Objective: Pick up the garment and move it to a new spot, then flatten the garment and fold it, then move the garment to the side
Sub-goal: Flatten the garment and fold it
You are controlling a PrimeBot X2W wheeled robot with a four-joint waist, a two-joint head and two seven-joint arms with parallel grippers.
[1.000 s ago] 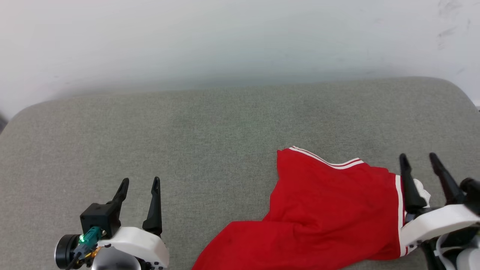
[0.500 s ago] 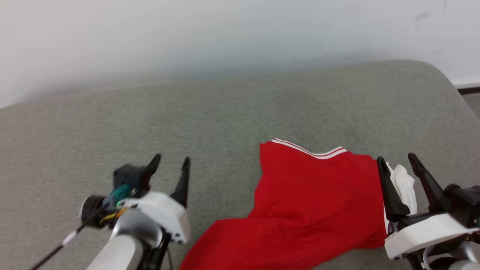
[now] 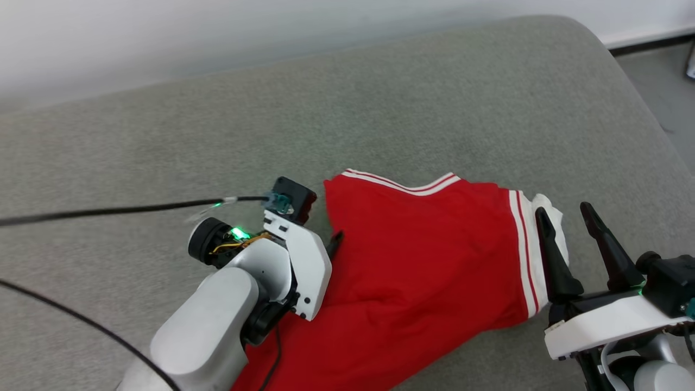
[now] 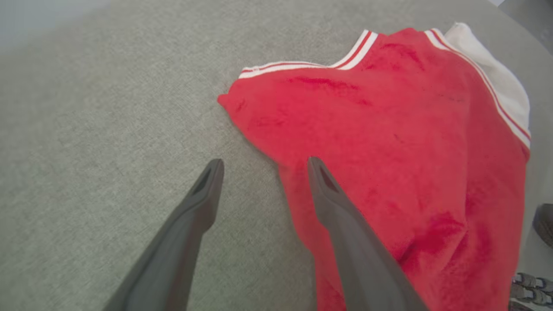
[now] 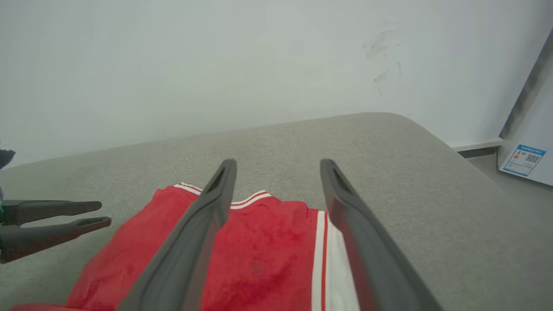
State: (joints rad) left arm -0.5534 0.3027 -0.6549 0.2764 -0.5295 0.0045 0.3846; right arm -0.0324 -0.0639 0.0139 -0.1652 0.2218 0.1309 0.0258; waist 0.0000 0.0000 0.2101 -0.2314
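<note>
The red garment [image 3: 423, 260] lies crumpled on the grey cushion [image 3: 163, 141], with its white-striped collar [image 3: 402, 185] at the far side and a white sleeve [image 3: 548, 217] at the right. No print shows. My left gripper [image 3: 332, 241] is open at the garment's left edge. In the left wrist view the left gripper [image 4: 264, 163] has one finger over the red cloth [image 4: 389, 129] and the other over bare cushion. My right gripper [image 3: 563, 210] stands open by the white sleeve. From the right wrist, the right gripper [image 5: 278, 162] points over the garment [image 5: 268, 242], and the left gripper [image 5: 103, 214] shows at the left.
A pale wall [image 5: 216, 65] runs behind the cushion. The cushion's rounded right edge [image 3: 640, 108] drops to grey floor [image 3: 662, 81]. A white box with a blue label [image 5: 525, 157] stands on the floor at the right. A black cable [image 3: 108, 209] trails left from my left wrist.
The head camera has swung right and down. My left arm has reached forward and right to the garment's left edge. The right gripper stays open by the sleeve.
</note>
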